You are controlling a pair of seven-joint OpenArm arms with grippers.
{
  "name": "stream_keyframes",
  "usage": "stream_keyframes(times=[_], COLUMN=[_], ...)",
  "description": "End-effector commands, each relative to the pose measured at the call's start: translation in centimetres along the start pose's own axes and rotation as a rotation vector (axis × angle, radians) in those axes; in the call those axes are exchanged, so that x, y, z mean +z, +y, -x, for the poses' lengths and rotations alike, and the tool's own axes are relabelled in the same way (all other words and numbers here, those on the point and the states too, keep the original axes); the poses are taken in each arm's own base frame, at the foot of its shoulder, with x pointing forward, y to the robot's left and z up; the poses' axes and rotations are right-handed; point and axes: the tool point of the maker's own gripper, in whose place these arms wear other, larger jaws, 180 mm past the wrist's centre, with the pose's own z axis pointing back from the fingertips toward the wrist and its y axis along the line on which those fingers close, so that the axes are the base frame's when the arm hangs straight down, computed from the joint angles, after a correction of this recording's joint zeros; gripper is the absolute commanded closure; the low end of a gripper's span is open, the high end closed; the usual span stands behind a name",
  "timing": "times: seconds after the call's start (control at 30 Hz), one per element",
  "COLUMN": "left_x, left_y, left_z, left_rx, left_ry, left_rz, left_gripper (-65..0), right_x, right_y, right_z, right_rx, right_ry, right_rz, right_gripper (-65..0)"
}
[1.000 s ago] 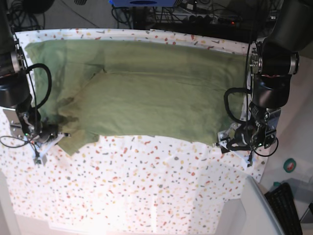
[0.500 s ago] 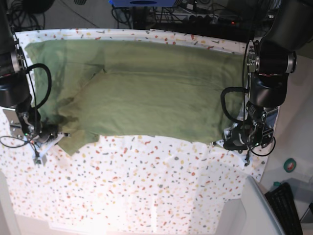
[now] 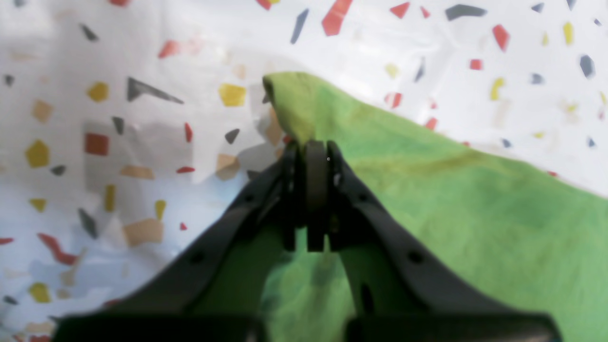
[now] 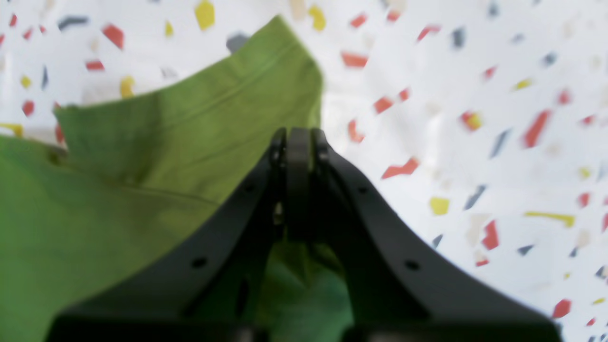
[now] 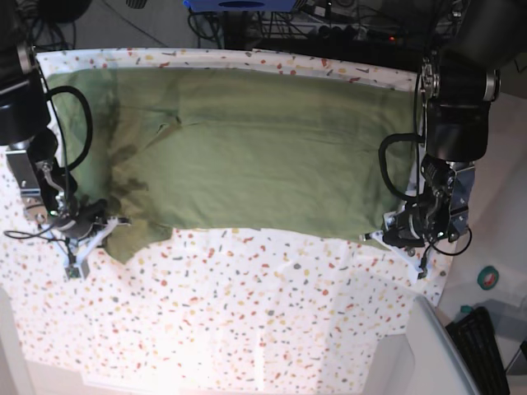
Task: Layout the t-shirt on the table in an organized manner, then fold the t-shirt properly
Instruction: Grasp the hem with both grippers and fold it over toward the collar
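both grippers, left gripper [image 3: 308, 147] and right gripper [image 4: 297, 137], are clamped shut on the t-shirt [image 5: 263, 156] corners at lower frame; we judge a fold across the table [image 5: 247, 329] comes next

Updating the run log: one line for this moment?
left pincer: shut on t-shirt corner | right pincer: shut on t-shirt | t-shirt: spread on table

The soft olive-green cotton t-shirt [image 5: 263, 156] is plain, no print. White cloth-covered counter [image 5: 247, 321] is speckled with red, orange, yellow, grey flecks. Both matte black claws, left [image 3: 308, 147] and right [image 4: 297, 135], are unpatterned.
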Motion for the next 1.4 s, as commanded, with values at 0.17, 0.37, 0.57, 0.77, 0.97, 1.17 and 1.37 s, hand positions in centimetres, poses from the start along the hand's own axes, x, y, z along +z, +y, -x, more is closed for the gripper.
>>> stream_keyframes(times=[0.17, 0.37, 0.57, 0.77, 0.97, 1.17, 1.37], left_x=[3.2, 4.9, 5.0, 5.6, 5.4, 5.1, 5.1], left_y=[1.9, 2.0, 2.2, 2.1, 2.5, 3.7, 4.3], left_z=[-2.3, -0.7, 1.8, 3.4, 5.0, 5.8, 6.7], left_rx=[0.057, 0.026, 0.009, -0.019, -0.018, -0.013, 0.007], left_ry=[-0.108, -0.140, -0.107, -0.100, -0.066, -0.037, 0.000], left_rz=[-0.006, -0.010, -0.013, -0.017, -0.024, -0.045, -0.053], left_gripper=[0.0, 0.0, 0.0, 0.0, 0.0, 0.0, 0.0], right_x=[2.0, 4.4, 7.7, 9.3, 9.6, 9.8, 9.9], right_y=[-0.6, -0.3, -0.7, 1.2, 1.2, 1.3, 1.5], right_z=[-3.1, -2.4, -1.0, 2.5, 5.6, 6.4, 6.9], right_rx=[0.026, -0.026, -0.069, -0.086, -0.147, -0.150, -0.149], right_ry=[-0.097, -0.156, -0.139, -0.087, -0.039, -0.025, -0.014], right_rz=[0.024, 0.010, 0.012, -0.020, -0.008, -0.007, -0.010], right_gripper=[0.0, 0.0, 0.0, 0.0, 0.0, 0.0, 0.0])
